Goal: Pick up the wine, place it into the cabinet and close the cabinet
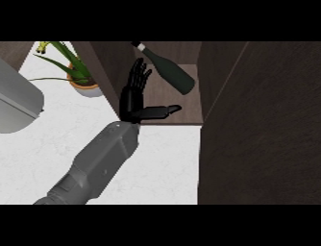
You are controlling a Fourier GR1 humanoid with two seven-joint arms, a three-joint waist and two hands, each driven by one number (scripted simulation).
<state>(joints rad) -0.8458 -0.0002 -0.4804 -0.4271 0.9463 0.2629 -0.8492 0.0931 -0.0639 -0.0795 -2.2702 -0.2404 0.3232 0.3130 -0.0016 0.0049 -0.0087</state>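
Inside the open dark-brown wooden cabinet (pixel 184 117), the dark green glass wine bottle (pixel 169 67) lies tilted on the shelf, its neck toward the upper left and its base toward the lower right. Just beside it, the black hand (pixel 132 98) on the only grey forearm (pixel 99 166) in view reaches into the opening with fingers straight and slightly spread, thumb stuck out to the right, holding nothing; which arm this is cannot be told. Left of the cabinet, a green spiky plant in a terracotta pot (pixel 78 77) stands on the white marble counter (pixel 35 158), near a large grey rounded appliance (pixel 4 98).
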